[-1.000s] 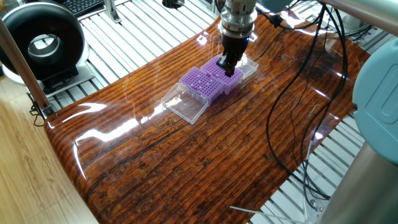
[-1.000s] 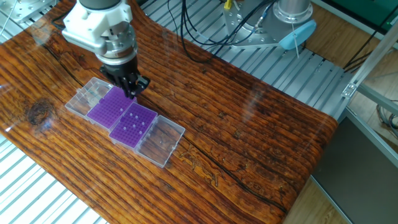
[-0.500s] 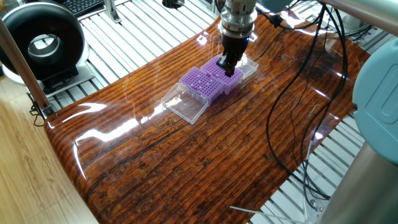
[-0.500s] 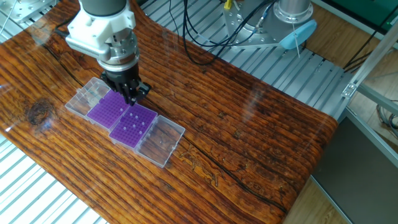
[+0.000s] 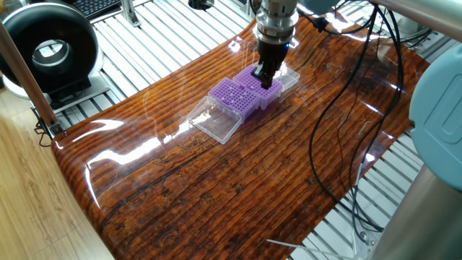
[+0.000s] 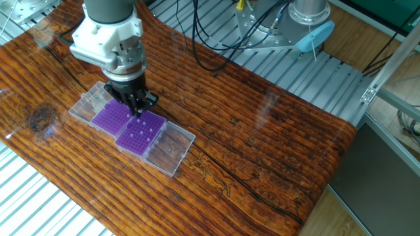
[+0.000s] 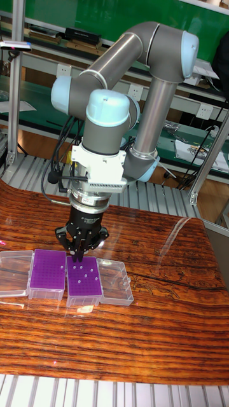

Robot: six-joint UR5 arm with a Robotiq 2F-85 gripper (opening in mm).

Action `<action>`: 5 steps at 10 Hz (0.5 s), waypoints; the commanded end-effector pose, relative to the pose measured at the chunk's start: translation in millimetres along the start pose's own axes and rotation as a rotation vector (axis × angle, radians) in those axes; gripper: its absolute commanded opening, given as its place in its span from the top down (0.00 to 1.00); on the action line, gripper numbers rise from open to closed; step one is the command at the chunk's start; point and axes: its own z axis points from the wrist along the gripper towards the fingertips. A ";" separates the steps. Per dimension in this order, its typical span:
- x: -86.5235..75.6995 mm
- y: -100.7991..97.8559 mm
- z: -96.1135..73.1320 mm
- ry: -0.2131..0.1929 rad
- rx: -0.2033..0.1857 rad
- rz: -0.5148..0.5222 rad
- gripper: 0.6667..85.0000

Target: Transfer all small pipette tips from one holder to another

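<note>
While we work across the tall fixed view from left to right, we meet first a clear open lid [image 7: 14, 273] lying flat on the table [image 7: 159, 331], then the purple rack [image 7: 48, 272] with one pale tip showing near the right edge of its grid, then the second purple rack [image 7: 84, 280] touching it and carrying about 7 pale tips [image 7: 84, 276] scattered over its holes, and last the other clear lid [image 7: 114, 280]. Our gripper [image 7: 77, 254] hangs upright over the far edge of the second rack, just by the seam between the 2 racks; its fingers stand close together, but we cannot tell whether they clamp a tip, since anything between them is too small to see. We judge the step in hand to be a pick or a placement at that edge row. To do it well we keep the tool vertical, centre it on 1 hole, descend slowly, and avoid brushing neighbouring tips or nudging either box, since both sit loose on the glossy wood. The other fixed view [image 6: 134, 108] shows the same alignment.
</note>
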 end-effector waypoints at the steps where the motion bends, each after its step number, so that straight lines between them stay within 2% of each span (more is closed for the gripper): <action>1: -6.3 -2.5 4.9 -0.019 -0.012 -0.007 0.79; 5: -10.3 -1.2 14.4 -0.040 -0.016 -0.004 0.78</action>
